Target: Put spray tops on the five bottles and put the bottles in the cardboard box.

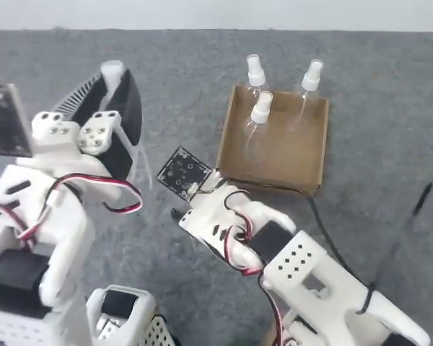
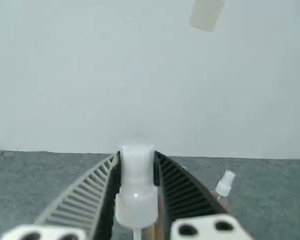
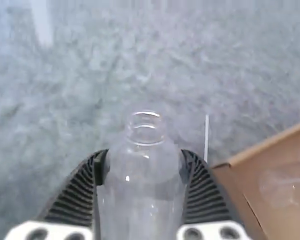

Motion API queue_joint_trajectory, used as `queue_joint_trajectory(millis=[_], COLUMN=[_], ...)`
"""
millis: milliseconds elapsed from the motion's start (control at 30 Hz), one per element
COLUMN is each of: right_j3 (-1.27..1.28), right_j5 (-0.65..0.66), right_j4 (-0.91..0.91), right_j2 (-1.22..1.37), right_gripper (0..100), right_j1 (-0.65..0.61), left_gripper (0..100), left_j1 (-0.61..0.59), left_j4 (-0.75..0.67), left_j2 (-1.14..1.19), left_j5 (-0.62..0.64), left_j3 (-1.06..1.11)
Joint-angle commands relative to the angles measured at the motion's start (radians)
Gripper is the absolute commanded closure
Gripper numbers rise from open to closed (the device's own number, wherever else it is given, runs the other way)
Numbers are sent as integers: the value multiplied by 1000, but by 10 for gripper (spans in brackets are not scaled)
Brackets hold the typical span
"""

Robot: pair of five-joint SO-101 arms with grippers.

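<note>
Spray top (image 2: 136, 192), smooth white plastic, sat pinched between the ribbed black jaws of your left gripper (image 2: 136, 156) over the fuzzy grey desk (image 1: 390, 108). Your right gripper (image 3: 143, 156) clamped a clear, round, uncapped bottle (image 3: 140, 172) by its body, just beside the cardboard box (image 1: 274, 176) and its near corner. Three capped bottles (image 1: 258, 122) sat inside the box; you had open desk to its right.

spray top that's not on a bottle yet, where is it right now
The spray top is clamped in the left gripper, held up at the left of the high view, well left of the cardboard box.
</note>
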Motion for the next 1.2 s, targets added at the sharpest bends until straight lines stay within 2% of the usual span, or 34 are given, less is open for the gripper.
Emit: queue_joint_trajectory(millis=[0,367,567,933,1067,1167], right_j3=[68,288,302,322,350,347], right_j5=[-78,-89,-89,-81,-81,-91], right_j4=[-162,-228,-228,-217,-226,-231], right_j2=[-84,-412,-450,-452,-487,-549], right_gripper=[993,993,993,993,993,993], right_j1=[-8,-38,-41,-41,-33,-24], left_gripper=[991,991,991,991,991,991], left_j1=[2,11,54,51,58,60], left_j4=[-31,-152,-157,-138,-64,-66], left_j2=[-8,-9,-14,-17,-69,-152], left_j5=[61,137,144,140,120,15], left_j3=[-33,81,162,288,312,374])
